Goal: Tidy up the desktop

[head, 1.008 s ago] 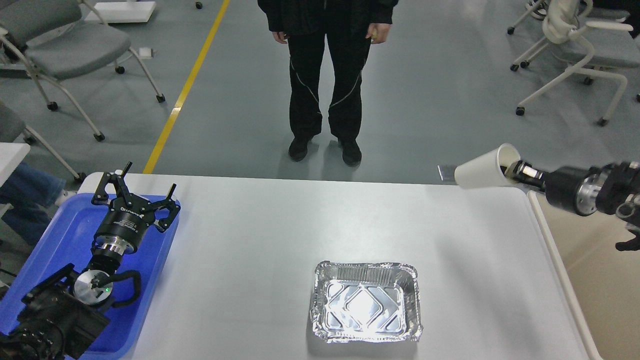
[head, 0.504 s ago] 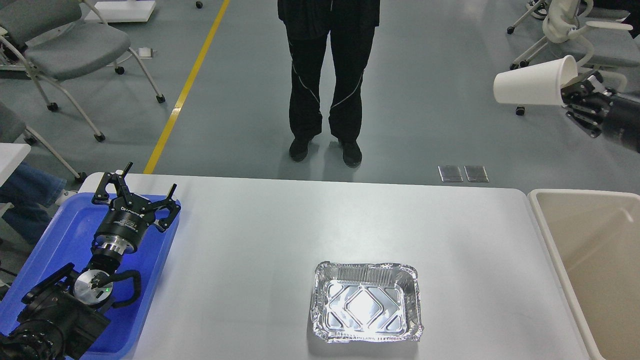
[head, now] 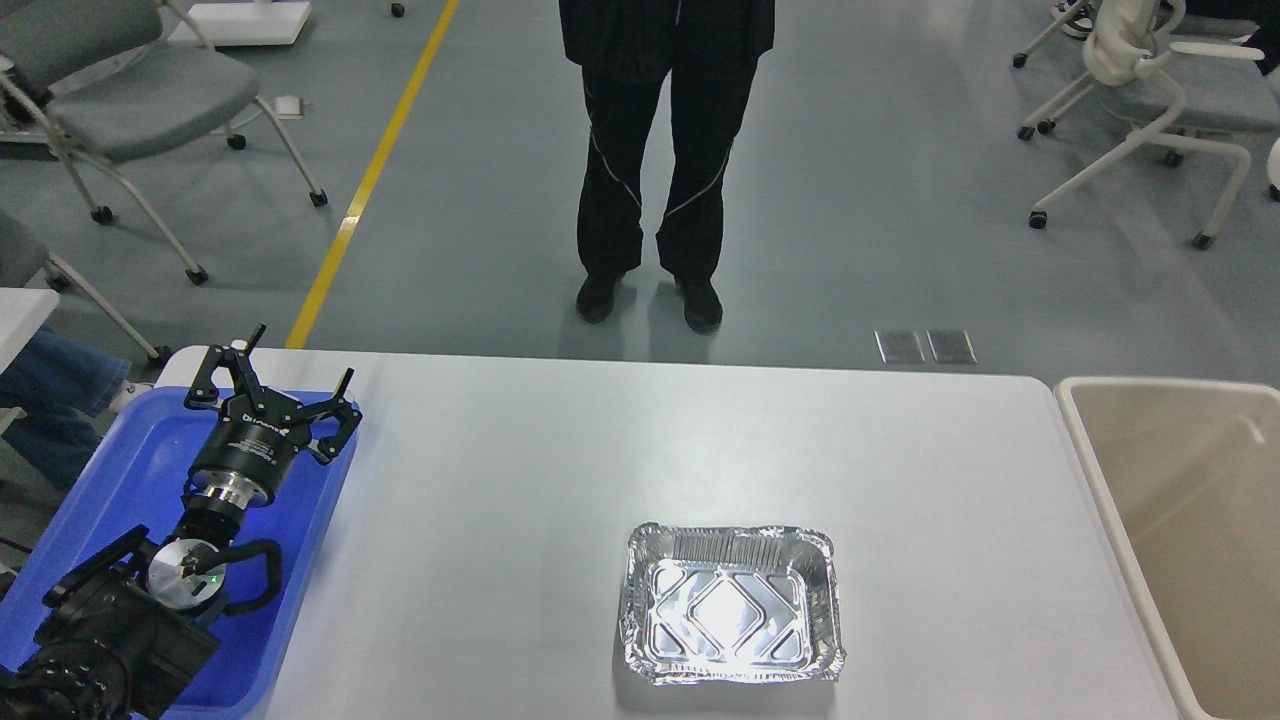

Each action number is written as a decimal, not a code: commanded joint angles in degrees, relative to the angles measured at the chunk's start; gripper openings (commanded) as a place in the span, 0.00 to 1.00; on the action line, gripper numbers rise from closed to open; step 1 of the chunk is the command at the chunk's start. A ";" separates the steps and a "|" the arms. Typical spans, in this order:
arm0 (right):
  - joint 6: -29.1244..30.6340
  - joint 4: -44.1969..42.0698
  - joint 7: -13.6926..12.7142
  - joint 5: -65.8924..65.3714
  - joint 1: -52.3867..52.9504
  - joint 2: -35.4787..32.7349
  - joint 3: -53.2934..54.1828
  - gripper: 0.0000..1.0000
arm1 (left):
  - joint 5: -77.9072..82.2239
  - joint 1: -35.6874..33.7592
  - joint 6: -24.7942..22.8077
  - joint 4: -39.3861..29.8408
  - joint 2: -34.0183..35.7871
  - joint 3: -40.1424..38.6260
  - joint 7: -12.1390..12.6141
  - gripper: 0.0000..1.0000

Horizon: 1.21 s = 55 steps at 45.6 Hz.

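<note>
Head view shows a thin, easily dented foil tray (head: 733,603) near the worktop's (head: 520,500) front edge, best pinched by its rim, while the left end effector (head: 277,392) hovers spread wide, empty, over the blue tray (head: 130,470); the right is unseen.

The left arm (head: 150,580) enters from the lower left corner and reaches up and forward, its wrist a silver ring below a black cylinder. The left claw (head: 285,375) points away from the head, its two black fingers (head: 225,362) spread wide apart, holding nothing. The right arm is out of view.
</note>
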 commanded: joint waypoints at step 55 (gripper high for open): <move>-9.87 -27.45 -8.81 1.62 -27.63 27.49 -0.10 0.00 | 0.00 0.00 0.00 0.06 0.00 0.00 0.01 1.00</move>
